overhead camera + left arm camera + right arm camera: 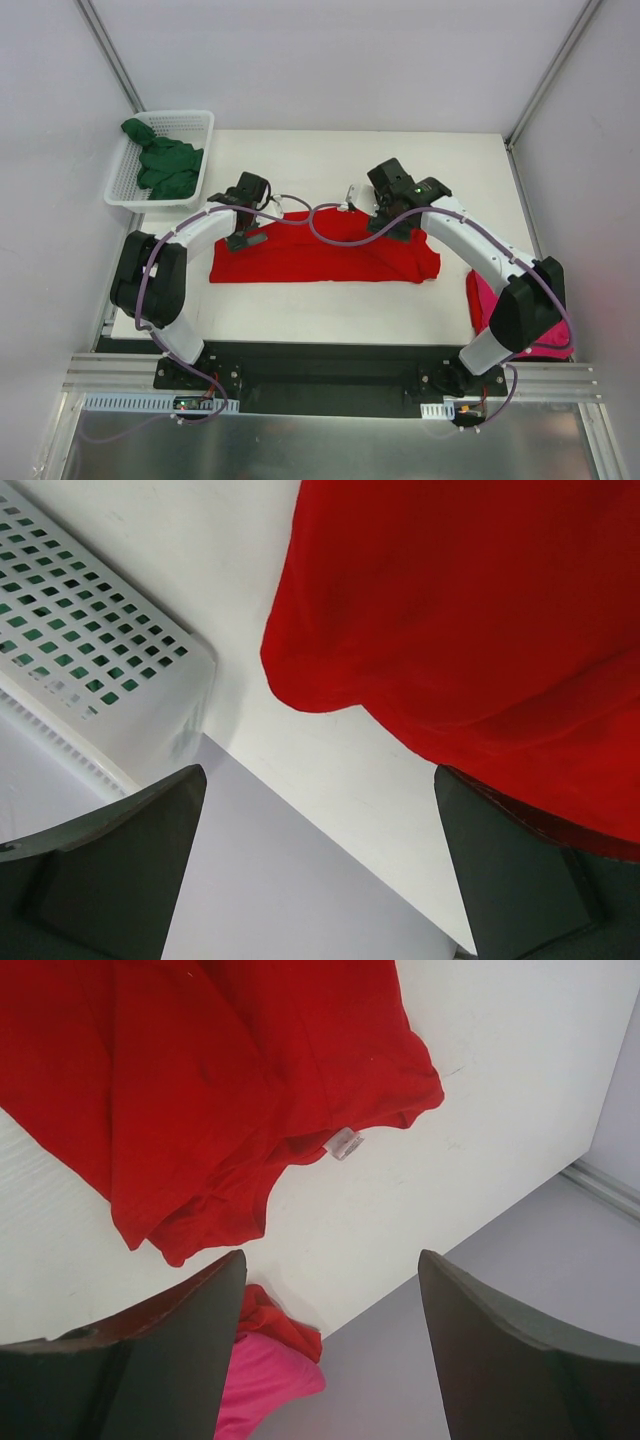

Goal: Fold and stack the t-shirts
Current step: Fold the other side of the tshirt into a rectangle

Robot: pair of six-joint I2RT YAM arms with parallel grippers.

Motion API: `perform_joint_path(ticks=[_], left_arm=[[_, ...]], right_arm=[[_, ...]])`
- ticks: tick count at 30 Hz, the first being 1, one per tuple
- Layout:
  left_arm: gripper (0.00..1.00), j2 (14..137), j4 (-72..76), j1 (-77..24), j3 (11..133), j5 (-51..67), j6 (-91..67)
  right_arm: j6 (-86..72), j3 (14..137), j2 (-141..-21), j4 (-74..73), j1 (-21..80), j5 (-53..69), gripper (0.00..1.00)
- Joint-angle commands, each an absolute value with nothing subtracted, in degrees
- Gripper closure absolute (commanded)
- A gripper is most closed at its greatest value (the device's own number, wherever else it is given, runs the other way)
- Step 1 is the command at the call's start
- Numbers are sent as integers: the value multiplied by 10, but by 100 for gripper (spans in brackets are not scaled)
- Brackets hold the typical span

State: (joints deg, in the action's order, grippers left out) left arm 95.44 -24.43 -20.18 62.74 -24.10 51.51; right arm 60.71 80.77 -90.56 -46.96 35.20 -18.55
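At the far left corner of the white matte surface [330,310] sits a white plastic mesh basket [198,120], its walls a grid of small square holes. The dark green t-shirt [168,167] is bunched up inside it, soft and crumpled.

The left gripper [320,780] hangs over the left end of the red t-shirt [320,258], its 2 dark, smooth fingers spread wide with nothing between them.

The red t-shirt lies across the middle of the surface as a long flat band of plain cloth, with rounded folds at its edges. A small white label [343,1143] shows at its neckline; any print on it is too small to read.

The right gripper [330,1260] is over the shirt's right end, jaws apart and empty.

The magenta-pink t-shirt [265,1380] lies heaped at the surface's right edge, partly behind the right arm.
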Motion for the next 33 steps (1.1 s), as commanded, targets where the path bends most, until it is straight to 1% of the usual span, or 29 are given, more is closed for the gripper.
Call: perform_joint_path(ticks=[1, 7, 15, 18, 20, 21, 26, 33], left_arm=[[1, 926, -280, -205, 627, -226, 493], [1, 918, -296, -208, 628, -217, 485], [1, 930, -298, -212, 623, -214, 489], [1, 937, -299, -212, 632, -214, 487], [1, 935, -299, -213, 637, -214, 487], [1, 934, -299, -213, 639, -214, 488], [1, 918, -299, -213, 641, -221, 509], [1, 892, -302, -212, 629, -231, 518]], right_arm=[[599, 801, -905, -477, 354, -178, 28], [560, 781, -895, -501, 358, -155, 27], [556, 734, -903, -483, 359, -156, 27], [553, 729, -923, -461, 353, -145, 28], [543, 744, -953, -455, 345, -142, 28], [540, 752, -963, -455, 336, -139, 30], [525, 816, -1039, -444, 312, -125, 30], [530, 855, -1088, -428, 295, -119, 29]])
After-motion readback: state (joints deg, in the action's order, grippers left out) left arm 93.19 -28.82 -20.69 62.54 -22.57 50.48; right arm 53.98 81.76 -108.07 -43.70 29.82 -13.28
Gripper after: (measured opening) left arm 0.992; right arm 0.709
